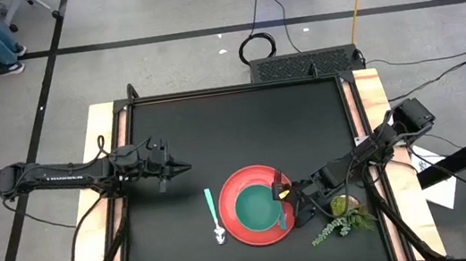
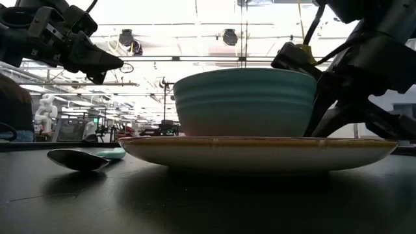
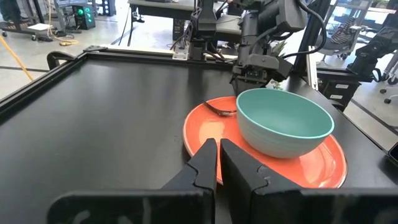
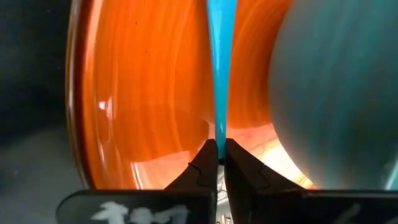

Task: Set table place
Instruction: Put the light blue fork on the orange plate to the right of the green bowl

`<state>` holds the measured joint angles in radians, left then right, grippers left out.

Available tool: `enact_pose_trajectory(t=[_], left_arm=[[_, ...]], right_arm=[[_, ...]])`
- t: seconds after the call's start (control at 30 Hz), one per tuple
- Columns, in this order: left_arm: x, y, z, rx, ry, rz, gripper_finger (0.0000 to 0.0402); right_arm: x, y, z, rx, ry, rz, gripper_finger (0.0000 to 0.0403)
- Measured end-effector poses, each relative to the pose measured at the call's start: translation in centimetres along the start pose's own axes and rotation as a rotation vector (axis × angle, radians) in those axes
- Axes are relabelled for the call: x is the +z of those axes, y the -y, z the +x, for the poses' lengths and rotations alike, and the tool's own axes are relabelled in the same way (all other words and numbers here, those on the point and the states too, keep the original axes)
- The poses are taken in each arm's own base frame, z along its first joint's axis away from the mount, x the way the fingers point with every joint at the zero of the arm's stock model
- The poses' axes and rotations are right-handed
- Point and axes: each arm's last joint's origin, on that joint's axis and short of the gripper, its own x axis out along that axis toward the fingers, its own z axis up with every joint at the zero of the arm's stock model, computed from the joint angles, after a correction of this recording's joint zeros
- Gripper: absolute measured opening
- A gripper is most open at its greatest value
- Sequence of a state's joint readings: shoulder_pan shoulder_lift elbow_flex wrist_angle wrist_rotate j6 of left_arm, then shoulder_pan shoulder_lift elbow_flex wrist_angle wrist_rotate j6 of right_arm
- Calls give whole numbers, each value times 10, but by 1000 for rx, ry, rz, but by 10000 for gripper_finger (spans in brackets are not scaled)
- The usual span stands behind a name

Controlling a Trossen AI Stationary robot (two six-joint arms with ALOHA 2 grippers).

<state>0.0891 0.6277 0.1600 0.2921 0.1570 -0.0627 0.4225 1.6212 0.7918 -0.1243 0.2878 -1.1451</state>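
Right gripper (image 1: pixel 282 191) is down low at the red plate (image 1: pixel 232 222), right at its rim, and its fingers (image 4: pixel 208 163) are clamped on the thin blue handle of a utensil (image 4: pixel 221 68) that runs straight out ahead of them across the plate's red surface. From the left wrist view a metal fork-like head (image 3: pixel 219 111) lies on the plate just in front of that gripper, though whether it belongs to the blue handle cannot be told. The teal bowl (image 1: pixel 256 207) sits on the plate immediately beside the gripper, close against the held handle.

On the far side of the plate from the right gripper, a spoon with a teal handle (image 1: pixel 213 214) lies on the black table (image 1: pixel 233 130), just off the plate's rim. Behind the right gripper, near the table's edge, sits a sprig of green leaves (image 1: pixel 343 222).

Left gripper (image 1: pixel 180 166) hangs above the table well apart from the plate, its fingers (image 3: pixel 202 168) pressed together on nothing, pointing toward the plate and bowl.
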Motion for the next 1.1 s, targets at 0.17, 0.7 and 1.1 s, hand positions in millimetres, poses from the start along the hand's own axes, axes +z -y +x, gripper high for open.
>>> enact_pose_trajectory(t=[0.17,0.7,1.1], left_arm=[[0,0,0,0,-3,0,26],[0,0,0,0,-4,0,26],[0,0,0,-1,-4,0,26]], right_arm=[[0,0,0,4,-1,-1,2],[0,-1,0,8,-1,18,2],[0,-2,0,14,0,30,41]])
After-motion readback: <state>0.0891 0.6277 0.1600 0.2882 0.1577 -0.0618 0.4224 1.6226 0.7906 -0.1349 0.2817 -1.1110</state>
